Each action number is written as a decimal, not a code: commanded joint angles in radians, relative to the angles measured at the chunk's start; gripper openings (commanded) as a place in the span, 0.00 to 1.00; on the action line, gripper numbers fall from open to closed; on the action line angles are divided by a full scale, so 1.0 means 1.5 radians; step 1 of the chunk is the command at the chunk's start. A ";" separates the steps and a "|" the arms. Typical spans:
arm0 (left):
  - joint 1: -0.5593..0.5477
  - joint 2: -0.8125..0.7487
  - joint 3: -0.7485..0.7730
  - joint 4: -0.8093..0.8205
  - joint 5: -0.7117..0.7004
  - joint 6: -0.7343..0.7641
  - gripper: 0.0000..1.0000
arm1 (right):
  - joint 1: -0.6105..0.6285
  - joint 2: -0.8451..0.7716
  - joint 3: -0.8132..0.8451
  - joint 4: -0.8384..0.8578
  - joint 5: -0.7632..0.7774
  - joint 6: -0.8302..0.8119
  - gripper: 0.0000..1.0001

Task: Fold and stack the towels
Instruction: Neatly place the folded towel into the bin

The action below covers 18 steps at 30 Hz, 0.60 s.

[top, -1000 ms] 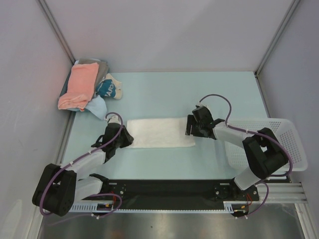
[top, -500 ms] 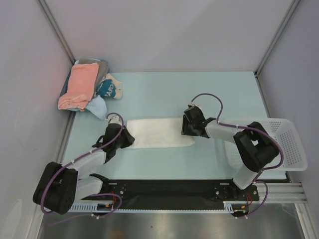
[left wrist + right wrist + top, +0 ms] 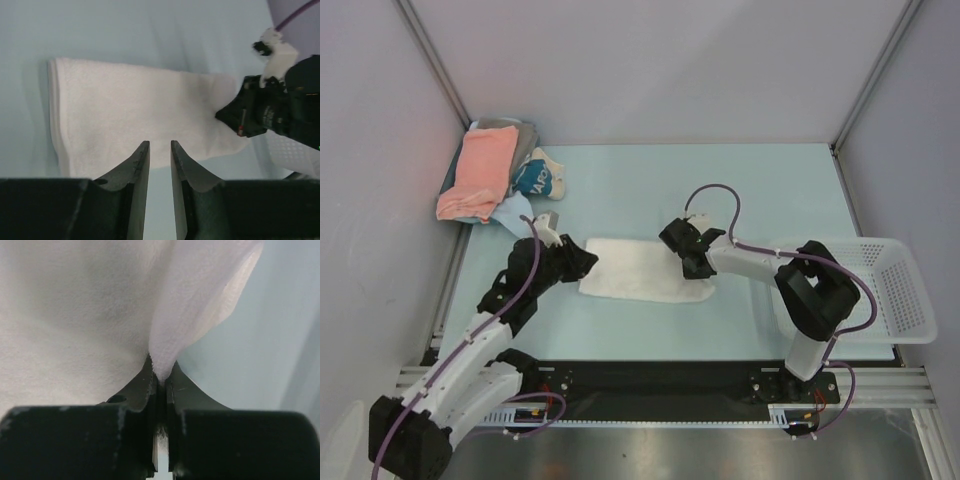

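Pale-blue tabletop: right gripper pinches fluffy white towel; left gripper hovers part-open.

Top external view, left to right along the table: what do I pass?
A salmon-pink terry towel on the corner pile → small teal printed bundle → left gripper → flat white terry towel → right gripper → white plastic mesh basket.

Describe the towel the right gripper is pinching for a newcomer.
On the pale blue table, look at the middle. The white towel lies spread there, one end pinched by the right gripper; the other towels are coloured and heaped in the far left corner.
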 commanded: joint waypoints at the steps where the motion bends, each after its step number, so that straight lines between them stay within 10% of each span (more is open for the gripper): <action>1: -0.015 -0.059 0.084 -0.089 0.039 0.032 0.29 | 0.025 -0.010 0.055 -0.174 0.103 0.025 0.00; 18: -0.019 -0.190 0.098 -0.186 0.150 0.148 0.29 | 0.139 -0.130 0.111 -0.641 0.251 0.265 0.00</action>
